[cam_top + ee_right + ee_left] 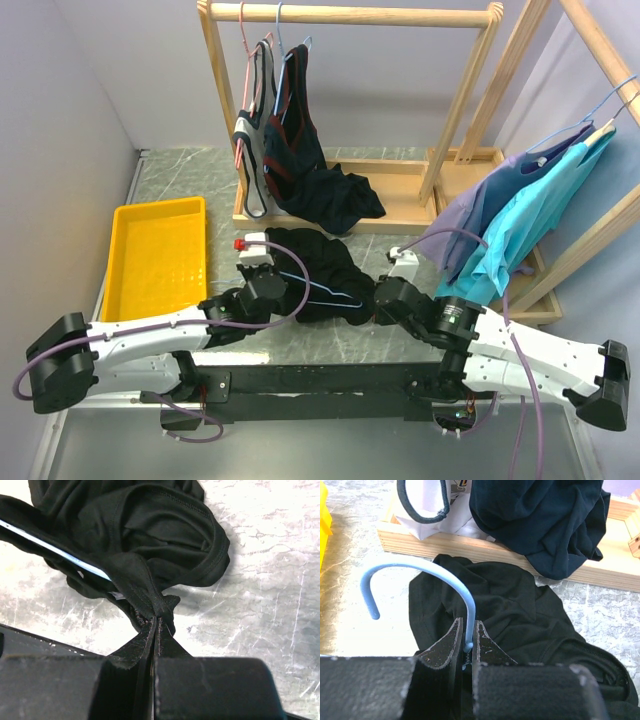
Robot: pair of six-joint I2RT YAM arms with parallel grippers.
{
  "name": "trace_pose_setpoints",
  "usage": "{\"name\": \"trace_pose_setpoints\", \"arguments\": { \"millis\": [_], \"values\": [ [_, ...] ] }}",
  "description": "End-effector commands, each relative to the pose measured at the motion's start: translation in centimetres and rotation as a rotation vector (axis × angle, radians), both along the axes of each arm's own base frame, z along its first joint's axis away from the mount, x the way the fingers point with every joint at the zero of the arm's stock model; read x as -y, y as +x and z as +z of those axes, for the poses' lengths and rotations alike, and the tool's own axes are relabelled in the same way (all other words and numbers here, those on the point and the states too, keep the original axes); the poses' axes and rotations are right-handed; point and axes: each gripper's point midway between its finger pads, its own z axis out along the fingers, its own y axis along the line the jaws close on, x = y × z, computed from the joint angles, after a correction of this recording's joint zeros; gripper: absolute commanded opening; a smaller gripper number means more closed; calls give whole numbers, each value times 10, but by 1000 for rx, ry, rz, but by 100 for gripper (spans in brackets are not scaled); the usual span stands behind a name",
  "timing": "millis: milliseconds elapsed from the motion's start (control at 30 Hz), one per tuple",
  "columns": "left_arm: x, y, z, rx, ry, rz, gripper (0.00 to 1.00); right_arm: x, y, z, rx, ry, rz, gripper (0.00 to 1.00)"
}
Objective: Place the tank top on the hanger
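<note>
The black tank top (pixel 315 268) lies bunched on the table between my two arms. The light-blue wire hanger (pixel 318 292) runs through it, one arm showing across the fabric. My left gripper (pixel 468 636) is shut on the hanger's neck, just below its hook (pixel 420 577), which curves up and left over the top (pixel 520 615). My right gripper (pixel 156 621) is shut on a pulled-out fold of the tank top (pixel 165 535). A stretch of the hanger wire (pixel 55 550) shows at the left of the right wrist view.
A yellow tray (pixel 160 255) sits at the left. A wooden rack (pixel 350 15) at the back holds a pink hanger with a pale grey, dark-trimmed top and a blue hanger with a dark top (pixel 290 140). Its wooden base (pixel 470 542) lies just beyond the tank top. Purple and teal garments (pixel 520 200) hang at the right.
</note>
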Motion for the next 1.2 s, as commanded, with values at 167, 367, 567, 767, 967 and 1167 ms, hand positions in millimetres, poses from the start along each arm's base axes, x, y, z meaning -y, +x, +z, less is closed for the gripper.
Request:
{"name": "trace_pose_setpoints", "arguments": {
  "millis": [167, 367, 567, 767, 967, 1167],
  "values": [
    [28, 8, 25, 10, -111, -22, 1, -46, 20, 68, 106, 90, 58, 0],
    [50, 15, 57, 24, -121, -18, 1, -82, 36, 93, 150, 154, 77, 0],
    [59, 15, 77, 37, -85, 0, 1, -77, 48, 110, 202, 135, 27, 0],
    [44, 5, 114, 49, 9, -23, 1, -62, 43, 141, 271, 146, 63, 20],
    [44, -5, 165, 61, 110, -145, 1, -72, 19, 205, 387, 268, 291, 45],
    [39, -16, 240, 91, 168, -247, 1, -68, 1, 259, 524, 310, 448, 47]
  ]
}}
